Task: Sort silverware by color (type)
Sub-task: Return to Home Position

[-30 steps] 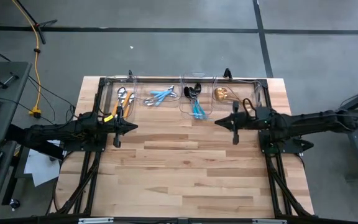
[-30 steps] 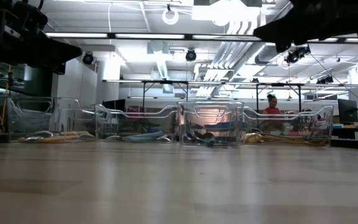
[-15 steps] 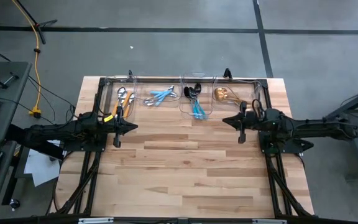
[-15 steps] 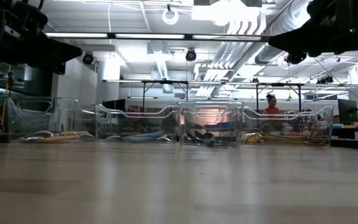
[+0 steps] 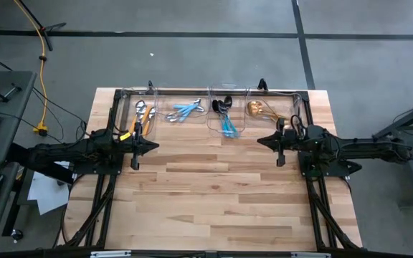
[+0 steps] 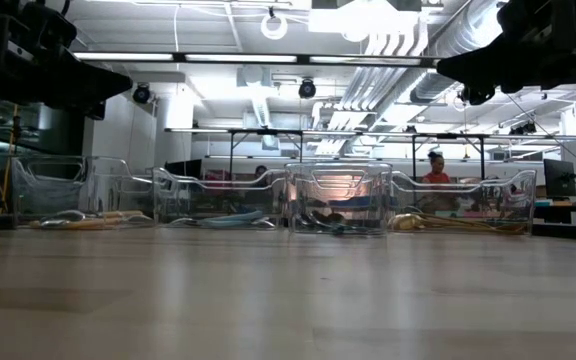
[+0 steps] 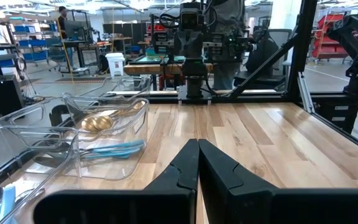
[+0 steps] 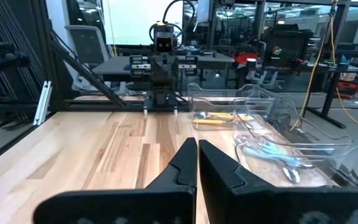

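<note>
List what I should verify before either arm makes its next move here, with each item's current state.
1. Left gripper shut, nothing between its fingers: ok.
2. Right gripper shut, nothing held: ok.
3. Both grippers apart from the clear plastic bins along the far edge: ok.
4. No silverware loose on the light wooden table outside the bins: ok.
5. One kind per bin, seen from above: orange-handled silver pieces, light-blue-handled pieces, black pieces with blue handles, all-gold pieces: ok.
6. Exact count of pieces in each bin: cannot tell.
</note>
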### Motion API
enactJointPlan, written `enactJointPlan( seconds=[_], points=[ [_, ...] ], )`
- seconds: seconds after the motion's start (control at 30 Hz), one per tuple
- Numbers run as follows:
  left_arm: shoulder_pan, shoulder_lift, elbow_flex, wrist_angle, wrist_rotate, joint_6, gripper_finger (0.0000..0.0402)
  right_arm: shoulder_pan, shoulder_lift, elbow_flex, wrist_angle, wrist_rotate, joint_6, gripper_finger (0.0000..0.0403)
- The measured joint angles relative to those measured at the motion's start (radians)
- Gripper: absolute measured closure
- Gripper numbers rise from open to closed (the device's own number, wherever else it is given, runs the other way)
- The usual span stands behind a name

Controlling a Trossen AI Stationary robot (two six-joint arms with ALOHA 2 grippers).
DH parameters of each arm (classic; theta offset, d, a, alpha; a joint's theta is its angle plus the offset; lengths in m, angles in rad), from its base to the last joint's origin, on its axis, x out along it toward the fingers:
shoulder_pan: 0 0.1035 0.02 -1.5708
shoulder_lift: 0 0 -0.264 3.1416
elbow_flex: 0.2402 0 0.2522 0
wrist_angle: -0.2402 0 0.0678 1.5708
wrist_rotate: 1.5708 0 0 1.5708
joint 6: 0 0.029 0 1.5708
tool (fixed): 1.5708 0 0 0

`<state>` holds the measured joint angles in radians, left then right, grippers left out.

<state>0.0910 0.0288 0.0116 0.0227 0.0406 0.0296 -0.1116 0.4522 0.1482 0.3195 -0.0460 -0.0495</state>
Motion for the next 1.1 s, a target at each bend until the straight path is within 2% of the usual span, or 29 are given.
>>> enactJointPlan(
  seconds=[0.6,0.93,1.1],
  points=[
    [0.000,0.000,0.000,0.000,0.000,0.000,0.0401,0.001,0.035,0.000,-0.004,-0.023,0.005,0.0403],
    [0.000,0.000,0.000,0.000,0.000,0.000,0.0401,-0.019,-0.082,0.000,-0.090,-0.015,-0.003,0.0403],
    [0.000,0.000,0.000,0.000,0.000,0.000,0.0401,-0.019,-0.094,-0.025,-0.097,-0.015,0.007,0.0403]
  ],
)
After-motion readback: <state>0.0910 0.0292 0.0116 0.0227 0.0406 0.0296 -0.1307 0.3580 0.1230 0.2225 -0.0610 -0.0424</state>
